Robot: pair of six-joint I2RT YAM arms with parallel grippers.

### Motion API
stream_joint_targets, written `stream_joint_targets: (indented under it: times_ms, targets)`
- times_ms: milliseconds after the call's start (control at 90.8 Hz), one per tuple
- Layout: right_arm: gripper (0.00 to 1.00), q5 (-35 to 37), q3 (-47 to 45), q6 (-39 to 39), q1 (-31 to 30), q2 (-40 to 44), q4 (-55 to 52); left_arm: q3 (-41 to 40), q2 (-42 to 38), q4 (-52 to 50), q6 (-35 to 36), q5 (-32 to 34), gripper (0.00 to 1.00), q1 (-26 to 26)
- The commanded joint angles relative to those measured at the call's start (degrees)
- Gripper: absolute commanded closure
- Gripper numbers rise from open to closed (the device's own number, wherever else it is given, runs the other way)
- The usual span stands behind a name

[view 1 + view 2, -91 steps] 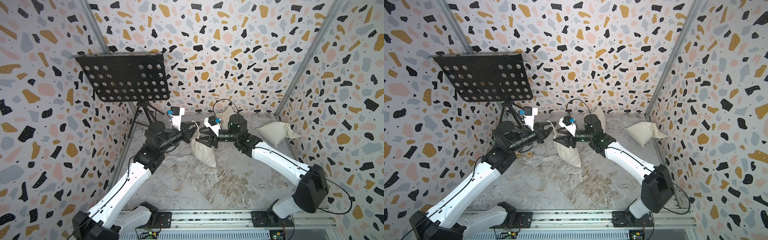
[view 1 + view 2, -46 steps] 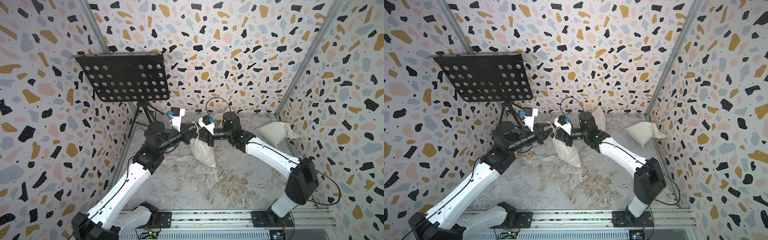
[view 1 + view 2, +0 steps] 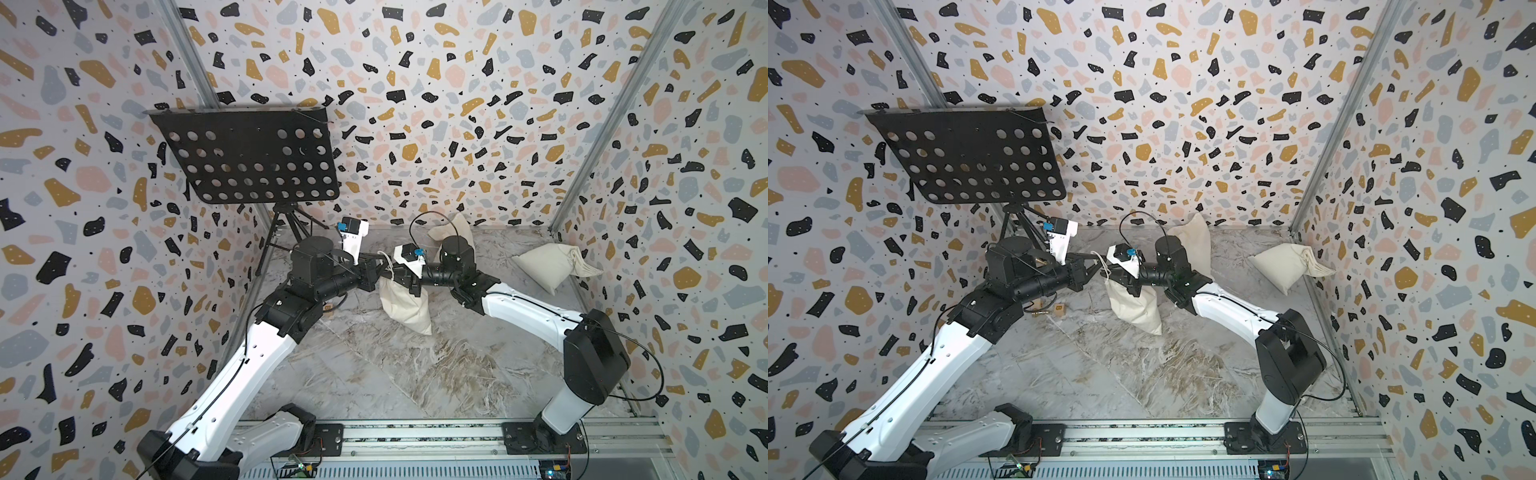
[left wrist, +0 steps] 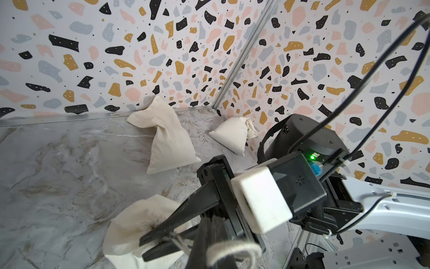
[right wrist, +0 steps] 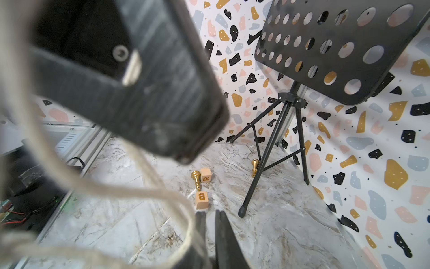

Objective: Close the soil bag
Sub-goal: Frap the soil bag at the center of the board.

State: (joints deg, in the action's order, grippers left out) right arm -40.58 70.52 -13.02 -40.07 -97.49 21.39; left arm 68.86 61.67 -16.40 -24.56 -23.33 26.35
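Observation:
The soil bag (image 3: pixel 405 305) (image 3: pixel 1133 305), a plump cream sack, hangs tilted by its gathered neck in the middle of the cell, its lower corner near the floor. My left gripper (image 3: pixel 376 267) (image 3: pixel 1097 266) is shut on its thin white cord (image 4: pixel 232 250), which loops over the left gripper (image 4: pixel 209 242) in the left wrist view. From the other side my right gripper (image 3: pixel 388 277) (image 3: pixel 1113 277) reaches the neck. Its fingers (image 4: pixel 176 216) pinch cord strands right at the soil bag (image 4: pixel 125 228). In the right wrist view the right gripper (image 5: pixel 210 221) shows a narrow gap, with blurred cord (image 5: pixel 162 191) alongside.
A black perforated music stand (image 3: pixel 249 158) on a tripod (image 5: pixel 279 149) stands at the back left. A flat cream bag (image 3: pixel 455 232) leans on the back wall and a stuffed sack (image 3: pixel 548 266) lies at the right. Letter cubes (image 5: pixel 202 199) and gold pawns (image 5: pixel 196 179) lie near the tripod.
My right gripper has moved left onto the bag's neck and its jaws have closed from about half open. The left gripper has stayed shut and nearly still.

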Motion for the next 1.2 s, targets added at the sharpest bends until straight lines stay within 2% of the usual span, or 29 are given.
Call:
stream_joint_targets:
  times_ms: [0,165,440,617,837,947,1079,1189]
  targets:
    - [0.84,17.9,-6.7,1.0,4.5,-8.3,-20.0,12.1,-7.8,21.2,0.6,-6.0,1.0,0.7]
    - [0.82,18.6,-7.2,2.8,5.7,-9.0,-19.9,12.8,-8.6,20.3,1.1,-5.5,1.0,0.7]
    - [0.78,19.3,-8.0,3.5,5.8,-7.8,-19.1,7.8,-9.7,23.2,-0.4,-4.0,1.0,0.7]
    - [0.78,20.0,-8.7,3.8,5.8,-7.1,-18.8,7.6,-9.9,23.1,-0.3,-3.7,1.0,0.7]
    - [0.75,18.4,-9.6,5.9,5.8,-7.3,-15.3,6.6,-10.4,21.6,0.8,-1.7,1.0,0.7]
    - [0.82,17.9,-9.7,6.1,5.9,-6.5,-15.2,5.6,-10.4,21.9,0.5,-1.8,1.0,0.7]
    - [0.98,17.8,-10.0,6.4,5.9,-3.7,-15.5,2.2,-10.7,22.5,0.2,-1.5,1.0,0.7]
    - [1.0,20.5,-9.9,5.6,6.2,0.1,-18.1,-3.4,-11.9,22.7,0.6,1.5,1.0,0.7]
